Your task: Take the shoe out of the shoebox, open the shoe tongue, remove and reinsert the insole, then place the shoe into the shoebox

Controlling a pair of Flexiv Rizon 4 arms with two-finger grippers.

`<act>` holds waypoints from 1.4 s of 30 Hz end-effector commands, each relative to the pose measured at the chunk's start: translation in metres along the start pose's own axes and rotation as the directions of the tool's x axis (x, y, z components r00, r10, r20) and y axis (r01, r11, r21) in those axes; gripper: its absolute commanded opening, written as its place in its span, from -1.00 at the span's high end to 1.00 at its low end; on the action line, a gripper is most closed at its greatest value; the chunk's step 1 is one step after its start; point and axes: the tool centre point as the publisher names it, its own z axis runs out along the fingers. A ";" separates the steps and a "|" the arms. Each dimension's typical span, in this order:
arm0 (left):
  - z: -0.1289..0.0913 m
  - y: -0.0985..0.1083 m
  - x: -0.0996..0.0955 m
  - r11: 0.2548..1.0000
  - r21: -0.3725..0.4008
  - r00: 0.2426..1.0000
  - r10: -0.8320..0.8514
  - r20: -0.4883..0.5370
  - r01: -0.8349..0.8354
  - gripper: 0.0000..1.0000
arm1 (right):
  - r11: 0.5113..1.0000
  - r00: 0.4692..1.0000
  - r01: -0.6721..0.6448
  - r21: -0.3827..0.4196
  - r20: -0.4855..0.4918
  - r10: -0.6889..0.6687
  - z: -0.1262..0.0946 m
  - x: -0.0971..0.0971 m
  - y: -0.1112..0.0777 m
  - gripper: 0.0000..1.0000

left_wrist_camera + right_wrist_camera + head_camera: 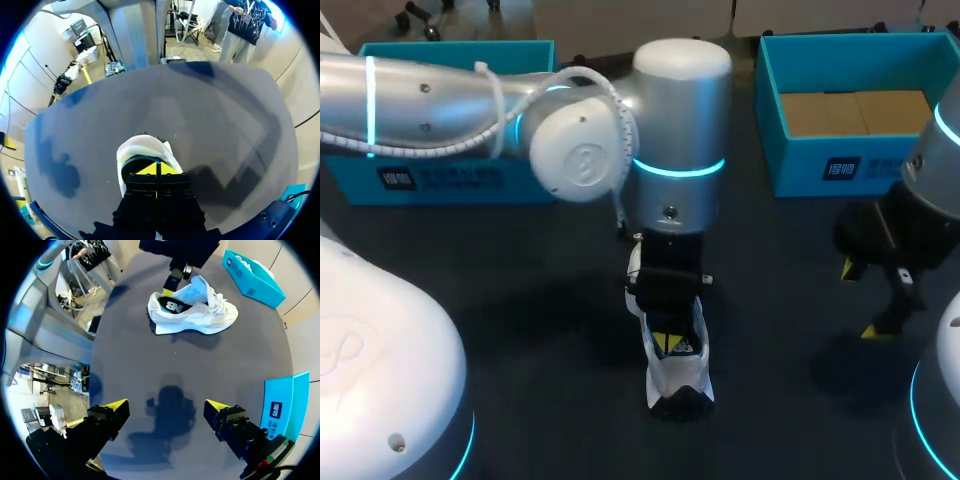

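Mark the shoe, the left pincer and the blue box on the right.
shoe [205,315], right wrist view, white side of the upper.
left pincer [156,169], left wrist view, midway between its yellow tips.
right blue box [790,165], head view, bare front wall.

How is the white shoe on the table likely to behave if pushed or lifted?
Probably light for its size: the shoe looks like a padded trainer. Its flat sole rests on the table, so a low push would likely slide it, not tip it. The soft upper would probably flex if pinched.
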 end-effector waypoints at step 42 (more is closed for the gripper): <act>0.041 0.014 -0.007 0.997 -0.054 0.998 -0.058 -0.010 0.057 1.00 | 1.000 1.000 0.000 0.000 0.002 0.000 0.001 0.001 0.000 -1.00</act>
